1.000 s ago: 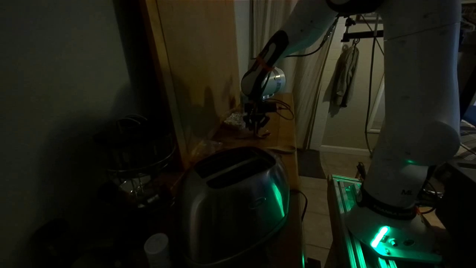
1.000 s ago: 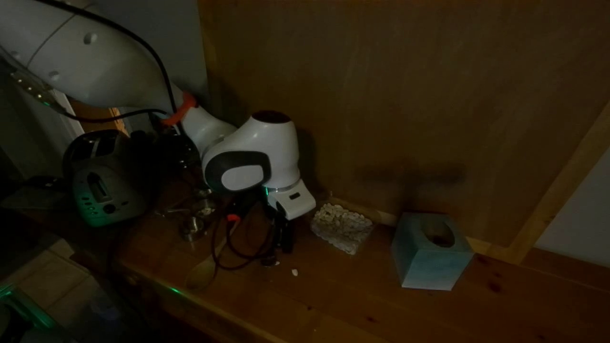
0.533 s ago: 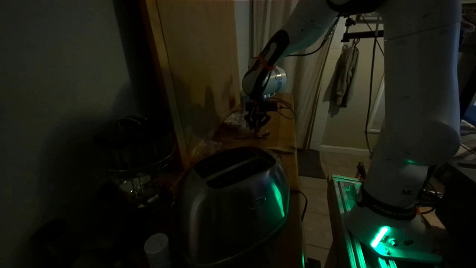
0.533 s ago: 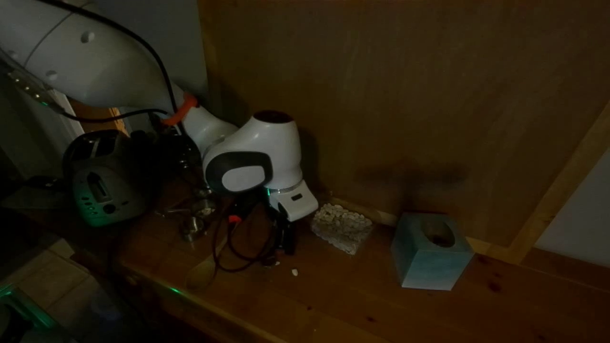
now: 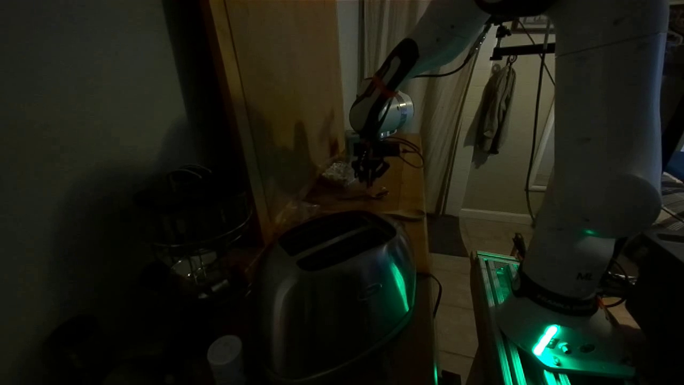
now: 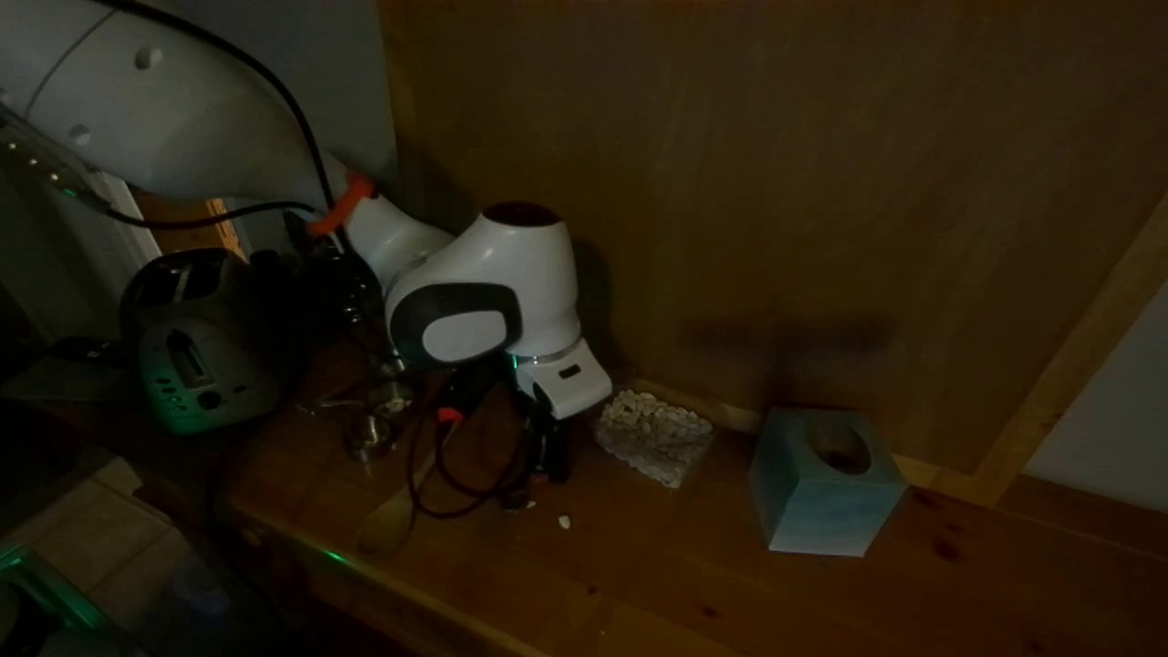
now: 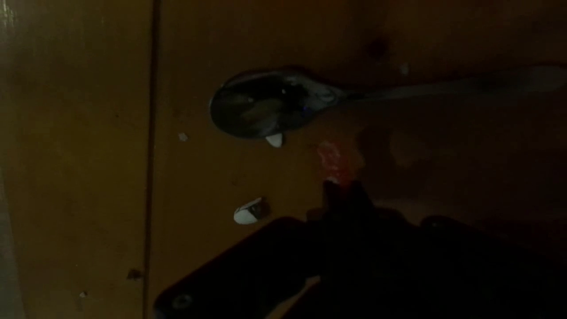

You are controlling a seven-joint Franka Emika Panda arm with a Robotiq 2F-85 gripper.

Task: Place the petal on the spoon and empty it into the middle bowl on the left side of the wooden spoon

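My gripper [image 7: 343, 186] was pressed together, and its tips pinched a red petal [image 7: 335, 160]. The petal was over the wooden table [image 7: 97, 155], near the round end of the metal spoon [image 7: 270, 104]. Only the wrist view showed that spoon clearly, with a white bit [image 7: 275, 140] at its edge and another white bit [image 7: 246, 213] a little way off. In an exterior view I saw small metal bowls [image 6: 369, 438] near the wooden spoon [image 6: 387, 523], and pale bits [image 6: 395, 404] sat in one of them. A grey coat [image 5: 497, 112] hung at the back, and an exterior view was the only place I saw it. The toaster [image 5: 336, 307], the wooden spoon and the tub of white pieces [image 6: 654, 435] were in both exterior views.

Low on my arm [image 5: 604, 133] were letters that looked like ML. The dark band [image 5: 558, 302] under them had words too dim to read. The toaster had a badge [image 5: 370, 292], but I could not read that either.
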